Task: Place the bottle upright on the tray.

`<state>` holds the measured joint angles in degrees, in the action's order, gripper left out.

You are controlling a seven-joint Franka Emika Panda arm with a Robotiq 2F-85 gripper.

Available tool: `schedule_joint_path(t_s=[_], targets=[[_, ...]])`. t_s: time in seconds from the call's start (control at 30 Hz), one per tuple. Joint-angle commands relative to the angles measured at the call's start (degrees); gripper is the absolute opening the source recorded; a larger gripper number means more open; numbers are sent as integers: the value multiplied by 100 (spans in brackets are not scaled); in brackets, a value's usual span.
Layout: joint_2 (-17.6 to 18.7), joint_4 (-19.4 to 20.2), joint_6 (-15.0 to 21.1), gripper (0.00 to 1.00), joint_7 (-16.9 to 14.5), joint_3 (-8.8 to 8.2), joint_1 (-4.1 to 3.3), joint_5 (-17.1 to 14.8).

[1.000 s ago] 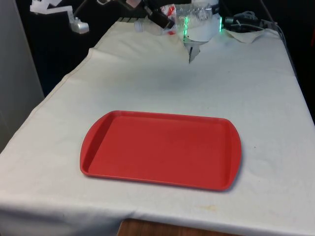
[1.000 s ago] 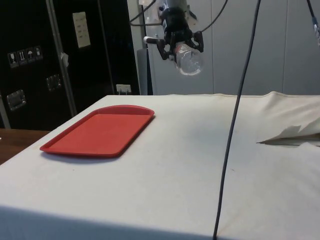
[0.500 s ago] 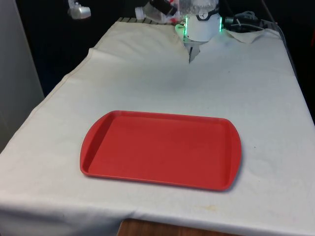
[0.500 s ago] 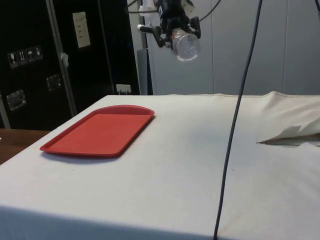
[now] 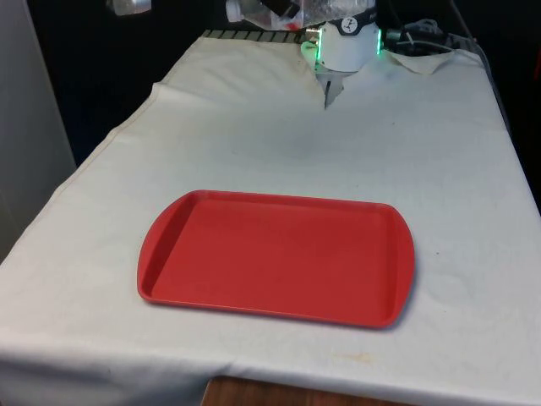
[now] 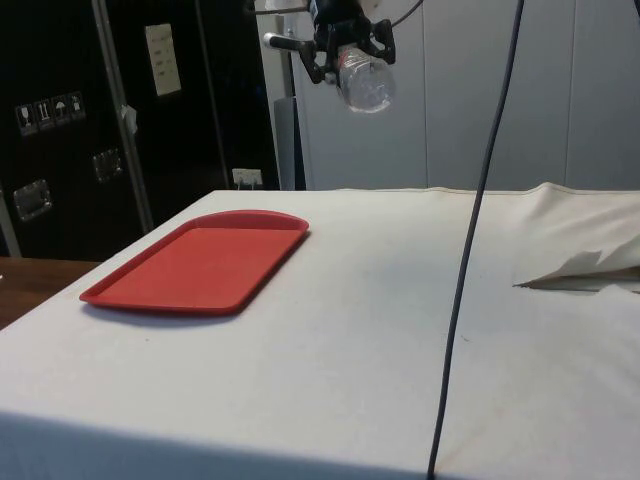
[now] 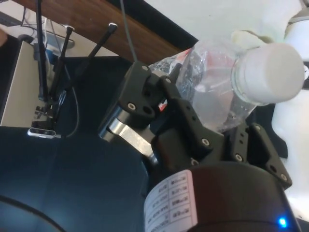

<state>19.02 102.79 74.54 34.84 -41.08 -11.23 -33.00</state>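
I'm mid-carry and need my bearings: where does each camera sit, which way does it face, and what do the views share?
Front view: looks along the table over the red tray toward the far end; the hand sits at the top edge.
Side view: from the table's side, tray toward the picture's left, hand high, gripping the clear bottle.
Wrist view: on the arm, looking past the hand at the white-capped bottle.
Front and side views share the tray.

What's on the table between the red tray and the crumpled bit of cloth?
Nothing. In the side view, only bare white cloth lies between the red tray and the crumpled fold.
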Motion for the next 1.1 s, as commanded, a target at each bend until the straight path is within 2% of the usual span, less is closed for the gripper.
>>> schedule_joint_path(t_s=[0.0,0.57,0.87,0.9,0.93,1.07], targets=[[0,-6,0,34,6,0,-6,17],[17,-6,-6,34,11,0,-6,52],[-57,69,286,34,6,-11,-74,149],[11,11,155,34,-11,11,-29,120],[-69,80,327,34,6,-11,-86,166],[-115,132,504,34,6,0,-120,241]])
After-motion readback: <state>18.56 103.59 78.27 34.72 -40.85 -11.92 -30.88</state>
